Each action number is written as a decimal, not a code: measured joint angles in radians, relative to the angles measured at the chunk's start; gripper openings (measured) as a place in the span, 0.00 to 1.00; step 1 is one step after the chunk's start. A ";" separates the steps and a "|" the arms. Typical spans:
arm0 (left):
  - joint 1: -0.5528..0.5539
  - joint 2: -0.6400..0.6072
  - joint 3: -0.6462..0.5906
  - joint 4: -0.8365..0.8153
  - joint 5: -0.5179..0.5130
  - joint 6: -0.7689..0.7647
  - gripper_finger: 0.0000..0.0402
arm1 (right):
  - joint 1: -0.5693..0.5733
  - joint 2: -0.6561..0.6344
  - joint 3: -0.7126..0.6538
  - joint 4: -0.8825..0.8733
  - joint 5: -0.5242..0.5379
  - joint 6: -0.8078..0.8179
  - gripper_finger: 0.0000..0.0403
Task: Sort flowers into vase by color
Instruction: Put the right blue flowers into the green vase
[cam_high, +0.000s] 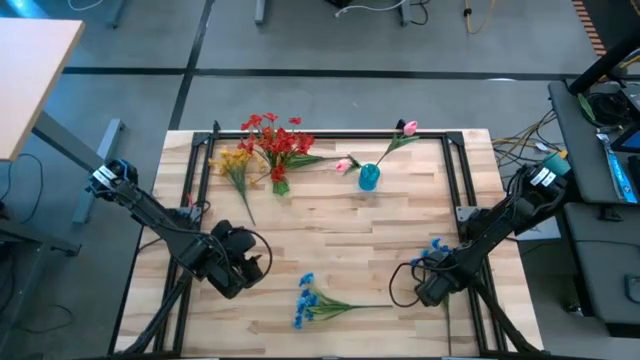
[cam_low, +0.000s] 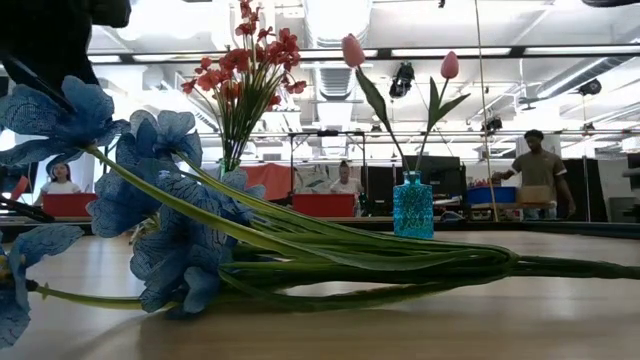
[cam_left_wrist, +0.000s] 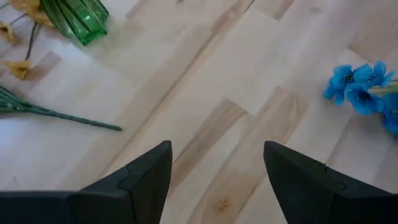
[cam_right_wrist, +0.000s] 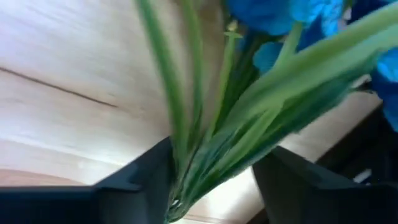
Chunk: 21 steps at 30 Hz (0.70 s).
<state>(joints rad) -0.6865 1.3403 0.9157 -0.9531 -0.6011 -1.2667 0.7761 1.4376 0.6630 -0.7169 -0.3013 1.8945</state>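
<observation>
Blue flowers (cam_high: 312, 300) are seen lying on the table (cam_high: 330, 220) at its near edge, stems between the right gripper (cam_right_wrist: 211, 180) fingers (closing, grip not yet confirmed). Left gripper (cam_left_wrist: 217, 180) is held open nearby, empty. Pick-up step judged in hand; next, a firm clamp and lift are called for.

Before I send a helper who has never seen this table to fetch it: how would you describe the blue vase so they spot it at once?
Start at the wooden table and look to its far edge, right of centre. There a small blue glass vase stands upright holding pink tulip buds on long green stems. Unlike the green vase of red flowers to its left, it is blue and holds only pink.
</observation>
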 joint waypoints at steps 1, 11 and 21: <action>0.000 0.000 0.000 0.000 -0.007 0.000 0.59 | -0.001 0.000 0.001 0.003 0.004 -0.004 0.41; 0.000 0.000 0.000 0.006 -0.064 0.000 0.59 | -0.015 -0.008 0.042 -0.014 0.066 -0.063 0.05; 0.000 0.000 0.000 0.219 -0.072 0.220 0.59 | -0.094 -0.172 0.221 -0.002 0.366 -0.318 0.05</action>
<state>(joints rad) -0.6865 1.3403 0.9157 -0.7339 -0.6731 -1.0469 0.6817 1.2655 0.8843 -0.7193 0.0646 1.5766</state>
